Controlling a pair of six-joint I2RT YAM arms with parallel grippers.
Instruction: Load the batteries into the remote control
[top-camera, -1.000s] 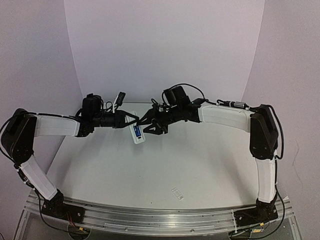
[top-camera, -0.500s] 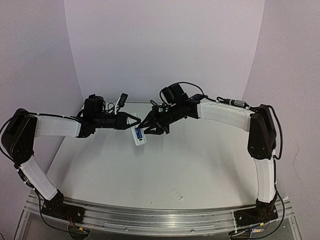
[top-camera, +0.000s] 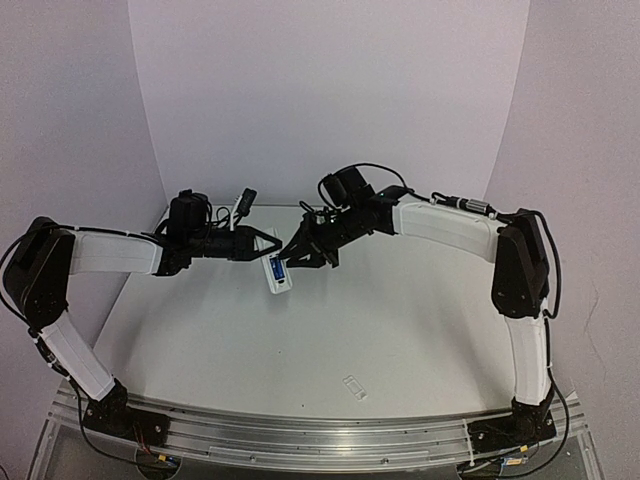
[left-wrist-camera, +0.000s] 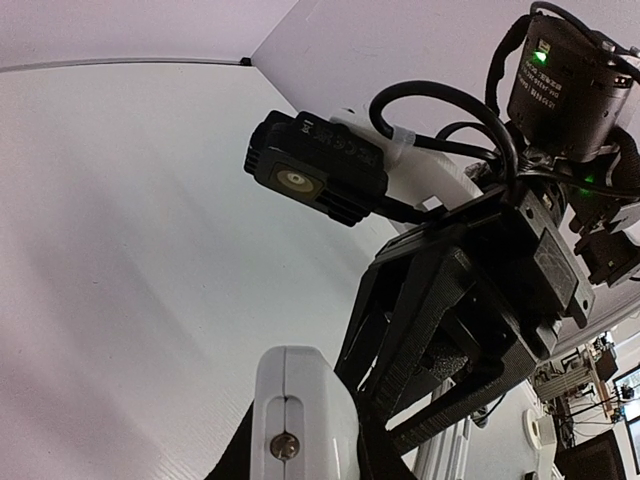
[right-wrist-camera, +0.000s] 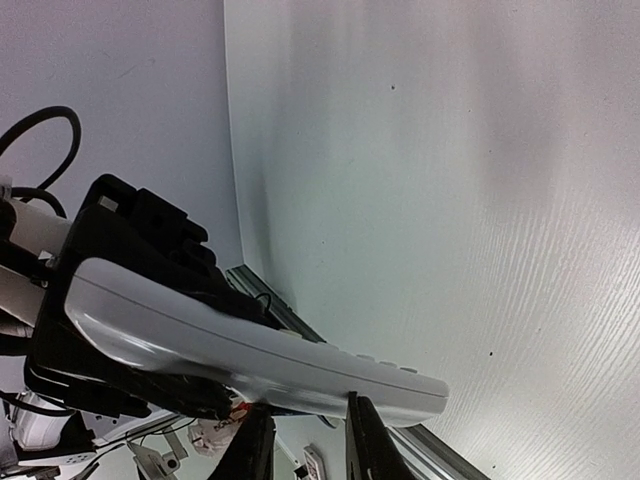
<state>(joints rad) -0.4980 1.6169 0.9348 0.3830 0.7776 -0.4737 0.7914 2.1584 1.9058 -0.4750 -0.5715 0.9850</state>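
Note:
My left gripper (top-camera: 268, 246) is shut on one end of the white remote control (top-camera: 280, 277) and holds it above the table. In the left wrist view the remote's end (left-wrist-camera: 300, 400) sits between my dark fingers (left-wrist-camera: 372, 455). A blue battery (top-camera: 274, 265) shows in the remote's open back. My right gripper (top-camera: 291, 257) touches the remote from the right. In the right wrist view its two fingers (right-wrist-camera: 366, 440) press against the remote's underside (right-wrist-camera: 250, 350), with a thin blue sliver of a battery (right-wrist-camera: 291, 411) between them. The rest of that battery is hidden.
The small clear cover piece (top-camera: 354, 387) lies flat on the white table (top-camera: 400, 320) near the front edge. The curved white backdrop (top-camera: 330, 100) rises behind both arms. The metal rail (top-camera: 320, 440) runs along the near edge.
My right gripper has partly closed its fingers at the remote, and its fingertips touch it. My left gripper and the remote have barely shifted.

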